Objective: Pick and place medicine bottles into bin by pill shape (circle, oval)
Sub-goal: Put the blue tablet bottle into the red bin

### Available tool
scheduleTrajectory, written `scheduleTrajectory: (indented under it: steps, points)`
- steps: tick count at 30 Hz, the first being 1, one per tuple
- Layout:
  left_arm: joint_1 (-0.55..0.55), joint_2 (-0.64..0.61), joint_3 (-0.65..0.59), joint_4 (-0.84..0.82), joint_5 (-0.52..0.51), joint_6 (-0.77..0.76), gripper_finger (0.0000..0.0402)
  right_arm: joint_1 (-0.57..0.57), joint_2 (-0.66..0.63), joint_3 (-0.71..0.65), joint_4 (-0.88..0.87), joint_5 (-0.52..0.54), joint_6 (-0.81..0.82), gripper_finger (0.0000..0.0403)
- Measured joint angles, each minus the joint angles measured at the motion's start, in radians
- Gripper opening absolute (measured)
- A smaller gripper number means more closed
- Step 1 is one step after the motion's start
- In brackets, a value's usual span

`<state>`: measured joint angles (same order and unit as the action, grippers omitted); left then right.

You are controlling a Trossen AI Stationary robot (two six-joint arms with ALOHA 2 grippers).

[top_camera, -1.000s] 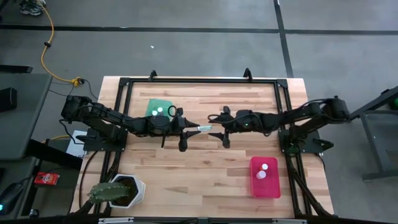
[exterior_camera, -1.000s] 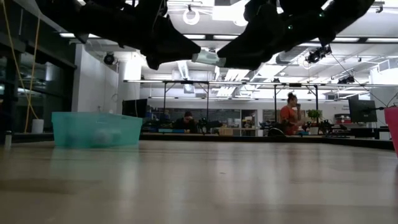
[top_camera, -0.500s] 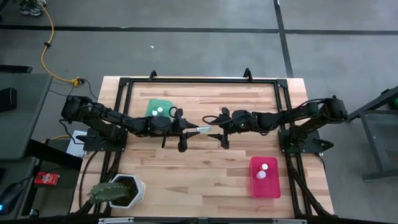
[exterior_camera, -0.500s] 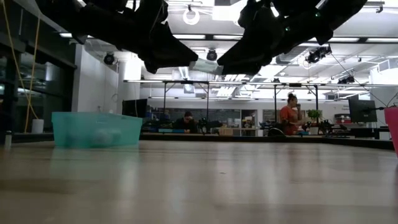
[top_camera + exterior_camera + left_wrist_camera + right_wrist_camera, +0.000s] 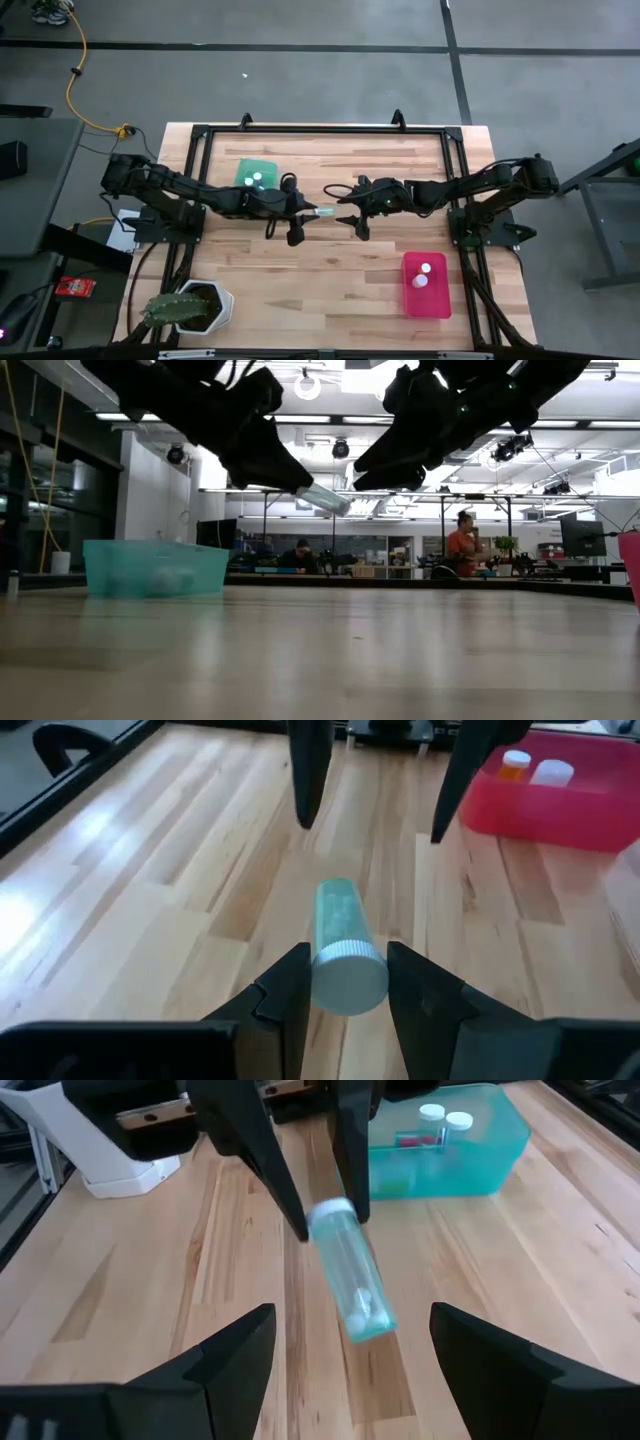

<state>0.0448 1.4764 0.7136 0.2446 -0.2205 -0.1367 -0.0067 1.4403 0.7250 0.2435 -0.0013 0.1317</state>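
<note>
Above the middle of the pale wooden worktop, the left pincer pinches a small translucent medicine bottle by its ribbed white cap end, so the clear body juts toward the right pincer. That one is spread wide just beside the bottle's free end, apparently so its wrist camera can read the pill shape inside. The teal plastic bin and the red plastic bin each already hold two bottles.

No legible text, labels, numbers anywhere (bottle label unreadable).
</note>
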Motion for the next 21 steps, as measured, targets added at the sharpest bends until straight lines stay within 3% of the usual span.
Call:
scheduleTrajectory:
  steps: [14, 21]
  points:
    - [-0.006, 0.193, 0.175, -0.136, 0.009, 0.01, 0.0106, 0.0, 0.002, 0.001, -0.069, 0.0, 0.004, 0.0259]
    - [-0.007, 0.185, 0.221, -0.173, 0.009, 0.005, 0.0107, 0.0, 0.047, 0.002, -0.06, -0.023, -0.001, 0.0259]
